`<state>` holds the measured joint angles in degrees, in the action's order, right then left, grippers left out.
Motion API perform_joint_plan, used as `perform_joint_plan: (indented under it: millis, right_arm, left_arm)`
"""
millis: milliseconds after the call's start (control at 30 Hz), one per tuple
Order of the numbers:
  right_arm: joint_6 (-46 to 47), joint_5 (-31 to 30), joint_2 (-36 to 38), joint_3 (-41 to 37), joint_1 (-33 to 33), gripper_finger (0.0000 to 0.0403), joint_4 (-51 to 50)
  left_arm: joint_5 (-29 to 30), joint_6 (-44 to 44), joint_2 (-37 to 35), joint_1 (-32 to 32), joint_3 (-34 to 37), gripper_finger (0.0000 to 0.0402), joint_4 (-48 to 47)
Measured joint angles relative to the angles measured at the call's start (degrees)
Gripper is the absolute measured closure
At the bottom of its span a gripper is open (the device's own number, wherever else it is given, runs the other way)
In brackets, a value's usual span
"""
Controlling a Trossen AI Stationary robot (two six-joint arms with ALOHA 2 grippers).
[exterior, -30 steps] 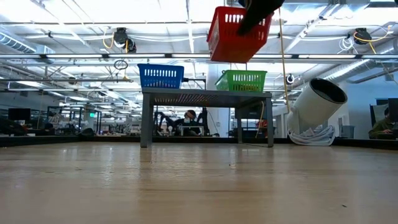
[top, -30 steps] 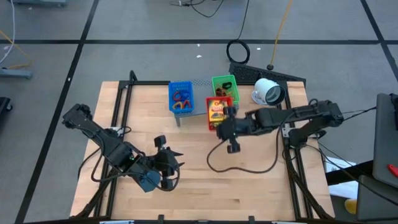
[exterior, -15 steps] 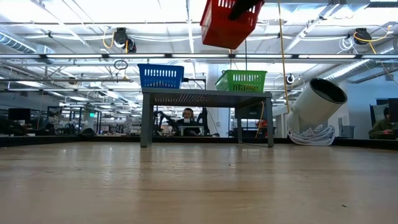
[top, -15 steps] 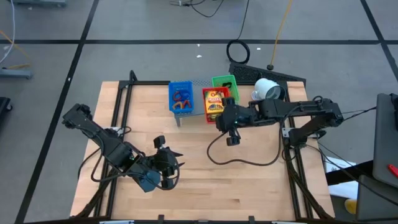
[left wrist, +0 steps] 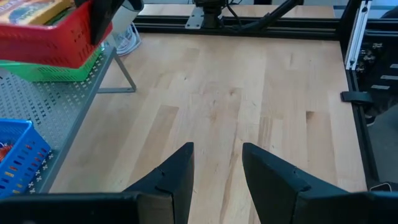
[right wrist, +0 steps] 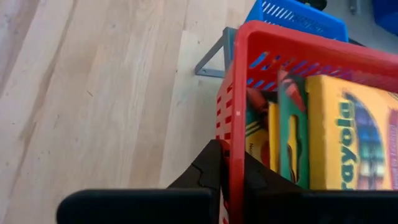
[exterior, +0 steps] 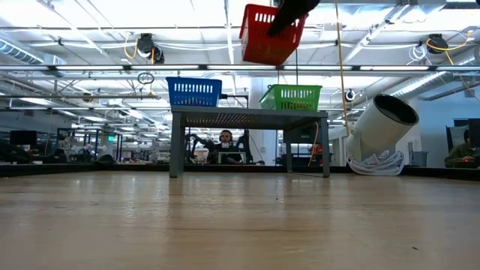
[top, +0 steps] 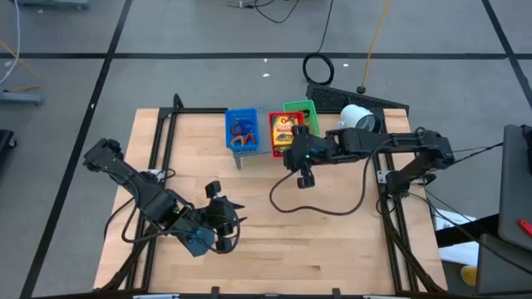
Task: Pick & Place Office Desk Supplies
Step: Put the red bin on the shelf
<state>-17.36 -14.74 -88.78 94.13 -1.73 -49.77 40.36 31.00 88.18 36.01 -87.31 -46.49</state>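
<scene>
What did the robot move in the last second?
The right gripper, its fingers shut on the rim of the red plastic basket of yellow crayon boxes, carried it through the air away from the table's middle, toward the grey perforated metal shelf, between the blue plastic basket and the green plastic basket. The left gripper stayed put, fingers apart and empty. The baskets on the shelf did not move.

A shelf [top: 264, 111] stands at the tabletop's [top: 332, 249] far edge bearing two baskets [top: 242, 130], a third basket [top: 284, 133] of packets [top: 286, 129] held above between them, a round device [top: 358, 122] to its right.
</scene>
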Motion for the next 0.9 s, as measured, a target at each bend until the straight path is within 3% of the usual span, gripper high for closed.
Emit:
perform_joint_plan:
  millis: [733,900]
  right_arm:
    - [-1.26,3.33,-0.94,-0.02,0.77,0.0403,3.65]
    - [-0.81,7.25,-2.24,0.01,1.79,0.0403,4.63]
  left_arm:
    - [0.02,-0.04,0.0,0.0,0.0,0.0259,-0.01]
    - [0.02,-0.05,0.0,0.0,0.0,0.0259,-0.01]
